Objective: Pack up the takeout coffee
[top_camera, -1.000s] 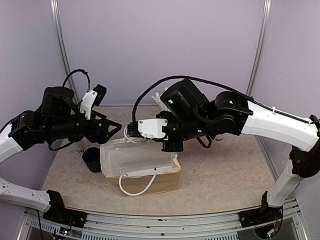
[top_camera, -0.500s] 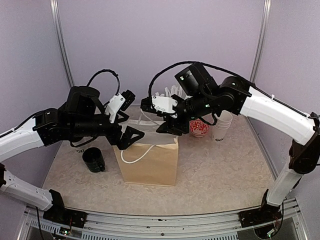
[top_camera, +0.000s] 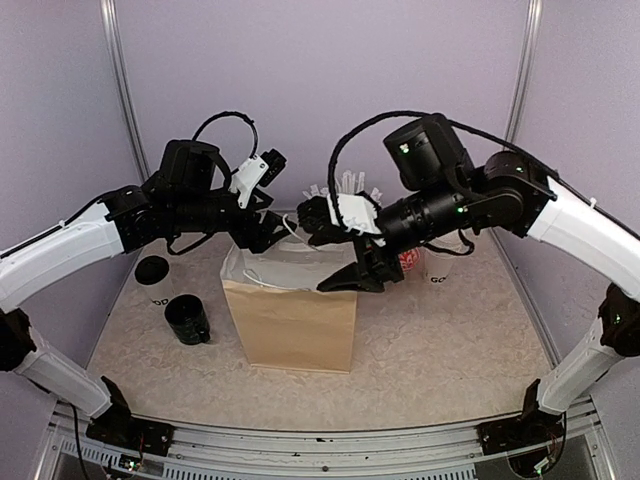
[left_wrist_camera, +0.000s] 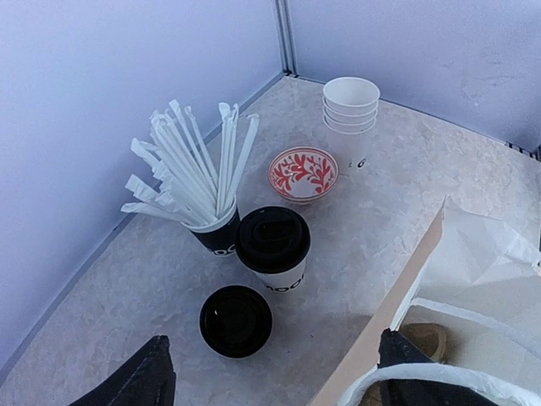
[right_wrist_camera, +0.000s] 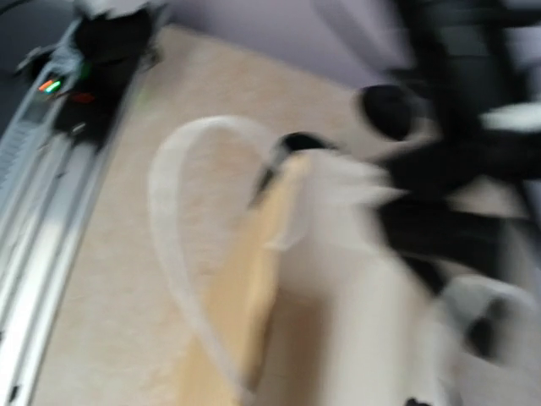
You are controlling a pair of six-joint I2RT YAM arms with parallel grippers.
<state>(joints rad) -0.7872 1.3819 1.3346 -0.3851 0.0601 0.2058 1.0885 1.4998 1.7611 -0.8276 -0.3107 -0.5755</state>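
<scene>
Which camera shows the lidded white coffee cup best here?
The left wrist view: the takeout coffee stands upright, lid on, in plain sight beside the cup of straws. In the top external view it is hidden behind the arms. The right wrist view is motion-blurred, and I cannot make it out there.

The paper bag (top_camera: pixel 295 325), on its side a second ago, now stands upright; the left gripper (top_camera: pixel 262 234) moves sideways to its mouth and the right gripper rises there, the right's jaws spreading apart.

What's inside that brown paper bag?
White paper shows at the mouth of the brown bag; its bottom is mostly covered. The lidded coffee cup stands outside it, beside the cup of straws.
</scene>
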